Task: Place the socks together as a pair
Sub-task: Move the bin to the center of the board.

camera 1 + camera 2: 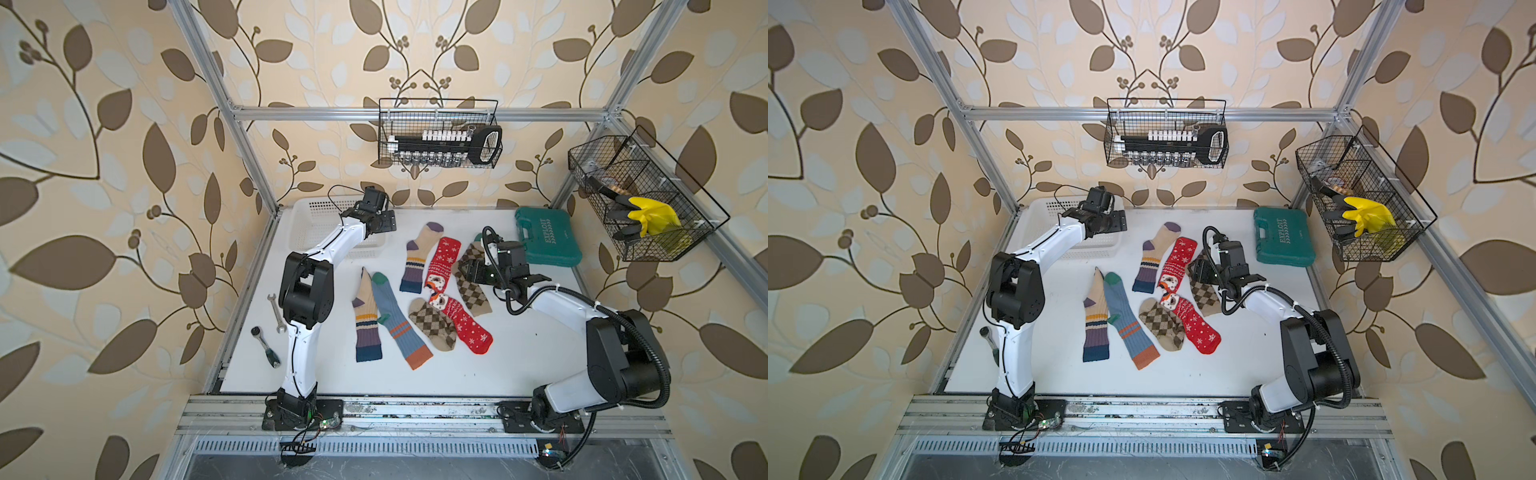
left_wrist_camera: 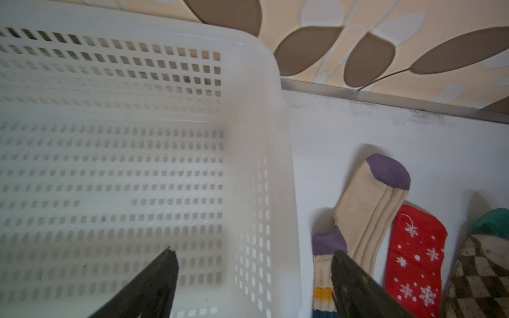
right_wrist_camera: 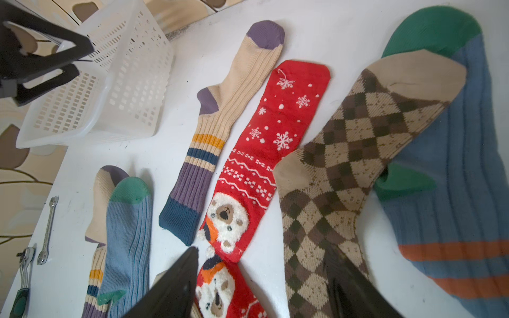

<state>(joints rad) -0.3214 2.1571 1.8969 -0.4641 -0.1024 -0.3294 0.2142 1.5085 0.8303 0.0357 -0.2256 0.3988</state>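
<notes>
Several socks lie on the white table in both top views. At the back are a cream striped sock (image 1: pixel 419 255), a red snowflake sock (image 1: pixel 442 264) and an argyle sock (image 3: pixel 358 132) lying over a blue-grey sock (image 3: pixel 454 165). Nearer the front are a cream striped sock (image 1: pixel 365 320), a blue-grey sock (image 1: pixel 399 324), an argyle sock (image 1: pixel 432 324) and a red sock (image 1: pixel 461 322). My right gripper (image 3: pixel 261 250) hangs open and holds nothing, low over the gap between the red socks and the back argyle sock. My left gripper (image 2: pixel 254 257) is open and straddles the white basket's side wall.
The white perforated basket (image 1: pixel 316 216) stands at the back left. A teal tool case (image 1: pixel 548 237) lies at the back right. A wrench (image 1: pixel 275 311) and a ratchet (image 1: pixel 266 347) lie left of the left arm. Wire wall baskets (image 1: pixel 440 133) hang above, with a yellow glove (image 1: pixel 652 216) in the right-hand one.
</notes>
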